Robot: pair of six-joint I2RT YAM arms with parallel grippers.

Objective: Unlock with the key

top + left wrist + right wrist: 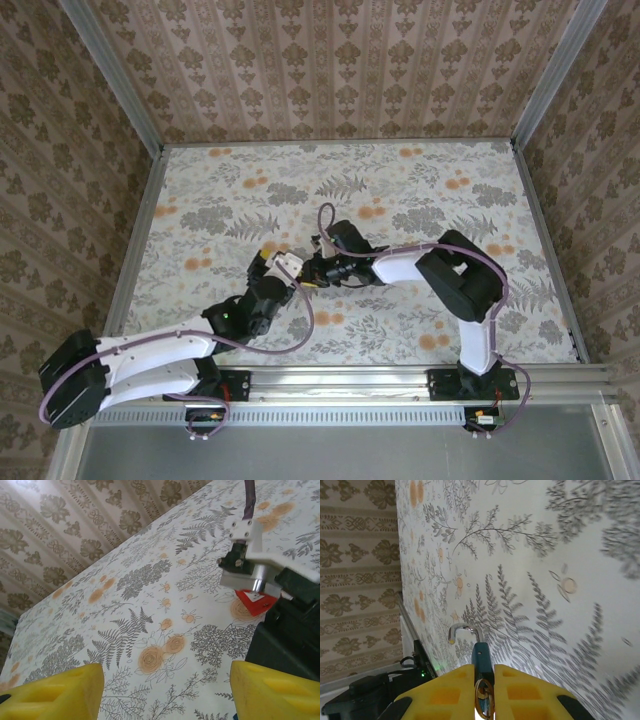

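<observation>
My right gripper (pixel 484 667) is shut on a small dark teal padlock (pixel 481 652), pinched between the yellow fingers (pixel 445 695). Its silver shackle (pixel 462 628) curves out past the fingertips, one end standing free of the body. A brass ring (pixel 484 700) hangs at the lock's near end, between the pads. The key is hidden behind the ring and fingers. My left gripper (pixel 167 690) is open over the floral tablecloth, nothing between its yellow fingers (pixel 55 692). From above, the left gripper (pixel 287 264) and the right gripper (pixel 310 272) almost meet at mid-table.
The right arm's white camera mount (pixel 250 540) and black body (pixel 290 630) stand close ahead of my left gripper, with a red, white-marked piece (pixel 255 601) under the mount. The table (pixel 400 190) is walled by patterned panels, and a metal rail (pixel 330 382) runs along its near edge.
</observation>
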